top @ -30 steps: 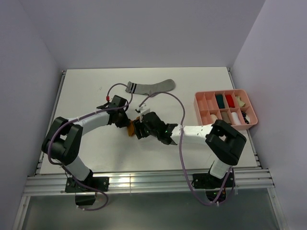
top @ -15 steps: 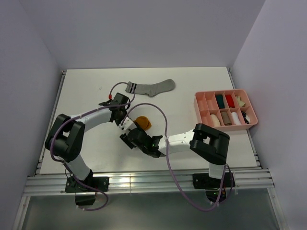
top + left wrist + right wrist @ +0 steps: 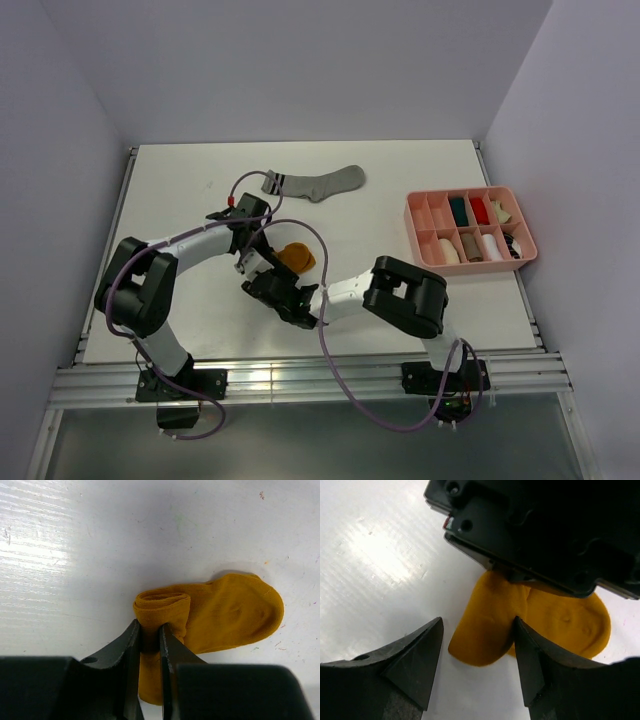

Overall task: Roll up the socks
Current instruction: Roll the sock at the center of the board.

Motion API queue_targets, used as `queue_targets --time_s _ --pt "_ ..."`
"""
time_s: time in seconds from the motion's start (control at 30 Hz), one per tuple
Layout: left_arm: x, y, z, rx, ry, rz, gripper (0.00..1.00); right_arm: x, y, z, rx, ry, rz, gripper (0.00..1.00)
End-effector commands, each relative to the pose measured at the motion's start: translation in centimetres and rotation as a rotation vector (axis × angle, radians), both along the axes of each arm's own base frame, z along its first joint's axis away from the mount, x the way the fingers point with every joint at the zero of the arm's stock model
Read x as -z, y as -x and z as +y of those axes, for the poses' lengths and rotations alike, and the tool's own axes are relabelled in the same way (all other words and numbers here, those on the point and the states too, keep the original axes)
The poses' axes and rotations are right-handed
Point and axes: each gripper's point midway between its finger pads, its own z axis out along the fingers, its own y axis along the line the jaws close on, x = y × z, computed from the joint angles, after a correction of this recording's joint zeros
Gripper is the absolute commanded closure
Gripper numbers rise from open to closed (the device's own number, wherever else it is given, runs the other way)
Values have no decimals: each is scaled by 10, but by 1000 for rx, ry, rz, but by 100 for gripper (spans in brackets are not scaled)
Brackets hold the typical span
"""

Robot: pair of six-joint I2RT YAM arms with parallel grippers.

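- From the top, the left hand [image 3: 267, 251] reaches to the middle of the white desk [image 3: 180, 180] and meets the mustard sock [image 3: 298, 257] at the sock's left end.
- The right hand [image 3: 268, 276] is just below it, close to the same sock.
- A grey sock [image 3: 318, 182] lies flat and alone near the far edge of the desk, well apart from both hands.
- A pink tray [image 3: 414, 204] with small boxes sits at the right side.
- From the left wrist, the left hand [image 3: 150, 631] is clamped tight on the rolled-up end of the mustard sock [image 3: 235, 612]. The rest of the sock lies flat on the desk [image 3: 75, 555], toe to the right.
- From the right wrist, the right hand [image 3: 477, 622] has its fingers wide apart, with nothing pinched.
- The mustard sock [image 3: 560, 620] lies on the desk [image 3: 375, 555] just ahead, partly under the black body of the left hand [image 3: 545, 530].
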Motion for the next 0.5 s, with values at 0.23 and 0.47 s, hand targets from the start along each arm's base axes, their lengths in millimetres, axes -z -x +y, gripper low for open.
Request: queue_targets --time_s 0.23,0.47 --pt "18 19 7 60 -48 80 89 22 -9 -7 47 52 -18 66" --pt "8 14 4 68 -27 34 76 23 -2 -19 16 -14 74 100"
